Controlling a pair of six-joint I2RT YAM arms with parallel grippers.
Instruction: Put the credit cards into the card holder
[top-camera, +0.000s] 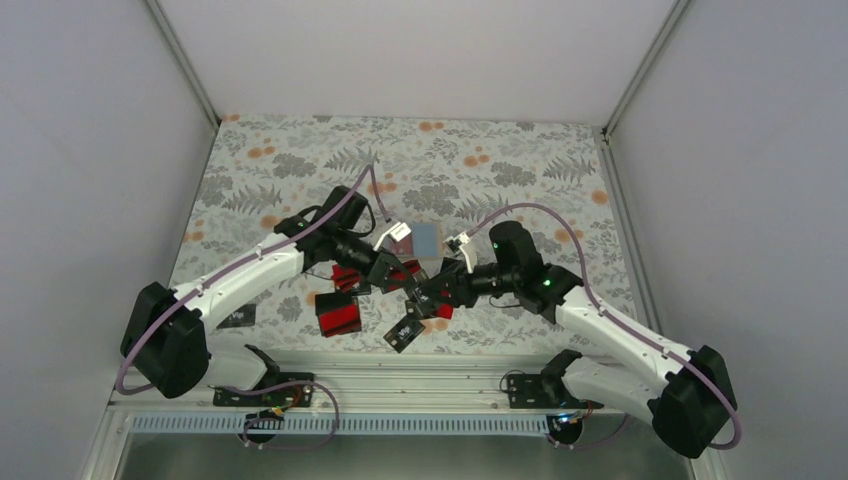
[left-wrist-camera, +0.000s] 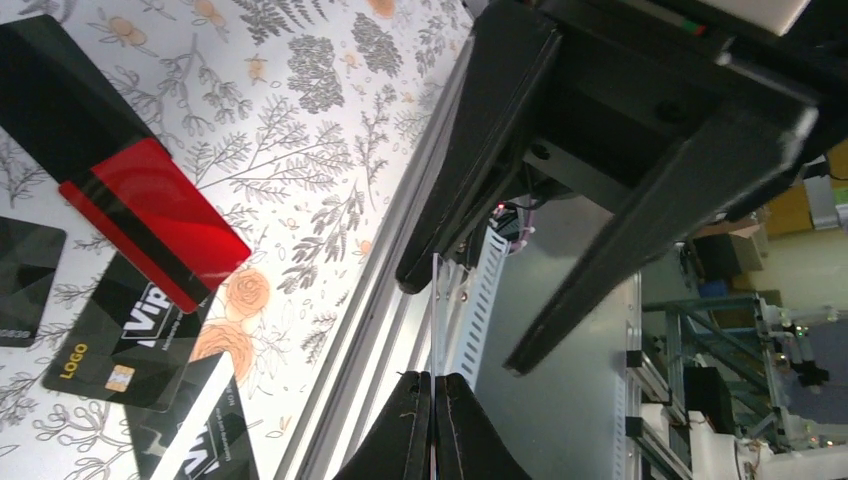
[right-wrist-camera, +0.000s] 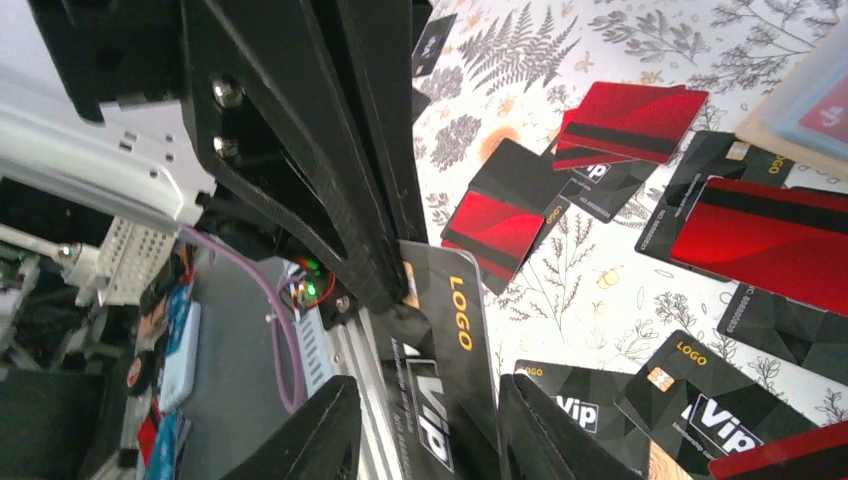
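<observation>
We read this as a mid-air handover: the left gripper (left-wrist-camera: 432, 400) is pinched shut on a black card (right-wrist-camera: 445, 340), and the right gripper (right-wrist-camera: 430, 400) is spread open around it. Next we must slide the card into the card holder (top-camera: 428, 240), which lies open on the desk (top-camera: 300, 170) just beyond.

Cards (top-camera: 338, 314), holder (top-camera: 430, 240) on floral table (top-camera: 300, 170)

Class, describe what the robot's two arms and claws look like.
The left arm and right arm have white links and black joints, each trailed by a thin purple cable. The left claw and right claw are black, with flat tapering fingers.
</observation>
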